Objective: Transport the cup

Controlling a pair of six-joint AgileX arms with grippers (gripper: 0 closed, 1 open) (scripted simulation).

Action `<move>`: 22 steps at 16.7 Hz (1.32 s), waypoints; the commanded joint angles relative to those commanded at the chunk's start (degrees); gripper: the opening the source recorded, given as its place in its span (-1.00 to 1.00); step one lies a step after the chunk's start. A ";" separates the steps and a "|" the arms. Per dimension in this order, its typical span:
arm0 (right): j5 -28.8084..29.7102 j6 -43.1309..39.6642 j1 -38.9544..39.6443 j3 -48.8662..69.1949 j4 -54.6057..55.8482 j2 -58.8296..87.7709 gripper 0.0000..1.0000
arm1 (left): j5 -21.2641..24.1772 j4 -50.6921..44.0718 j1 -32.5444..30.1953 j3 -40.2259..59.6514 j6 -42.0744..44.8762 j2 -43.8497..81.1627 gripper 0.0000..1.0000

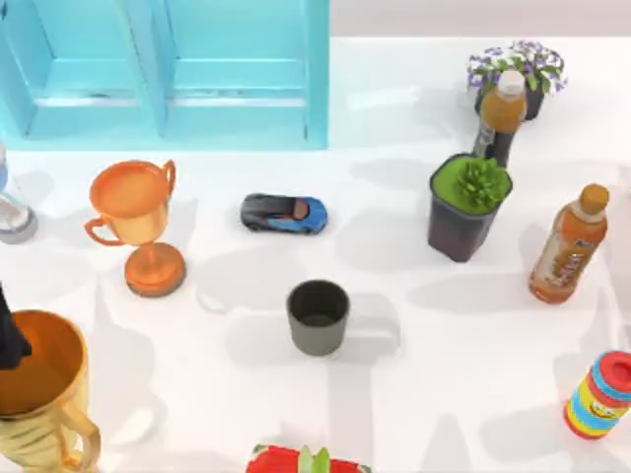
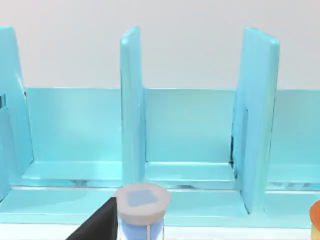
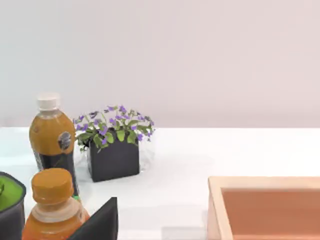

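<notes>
Since nothing holds it, the cup (image 1: 317,316) stands upright on its own base near the middle of the table (image 1: 444,414), mouth up, with bare surface all round it. That leaves room for a gripper to come down on it from either side. The toy car (image 1: 284,213) lies just beyond it on the far side. The orange trophy (image 1: 138,222) stands to its left and the green plant pot (image 1: 466,207) to its far right, all well apart from it.

A dark piece of the left gripper (image 2: 97,225) sits low at the left side of the table. It is just beside a white-capped bottle (image 2: 141,205) and faces the blue shelf (image 2: 190,130). A dark piece of the right gripper (image 3: 100,222) sits at the right side, looking past the orange bottle (image 3: 52,200), the dark-labelled bottle (image 3: 51,135) and the purple flower pot (image 3: 114,145). A wooden box (image 3: 265,205) lies close by. I cannot tell whether either gripper is open or closed. Both look parked away from the cup, so I judge the transport has not begun.

On writing, little can be read. The orange bottle carries a printed label and the dark-labelled bottle a round emblem, but no words are legible. The striped can (image 1: 601,394) at the near right shows a yellow band with small marks, also unreadable. The cup itself is plain.
</notes>
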 joint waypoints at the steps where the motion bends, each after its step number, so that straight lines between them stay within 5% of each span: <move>1: 0.00 0.00 0.00 0.00 0.00 0.00 1.00 | -0.11 0.22 0.25 2.05 -0.04 -0.81 1.00; 9: 0.00 0.00 0.00 0.00 0.00 0.00 1.00 | -0.31 -9.74 -5.05 16.34 -5.12 14.38 1.00; 22: 0.00 0.00 0.00 0.00 0.00 0.00 1.00 | -0.28 -53.11 -29.61 76.93 -28.55 81.23 1.00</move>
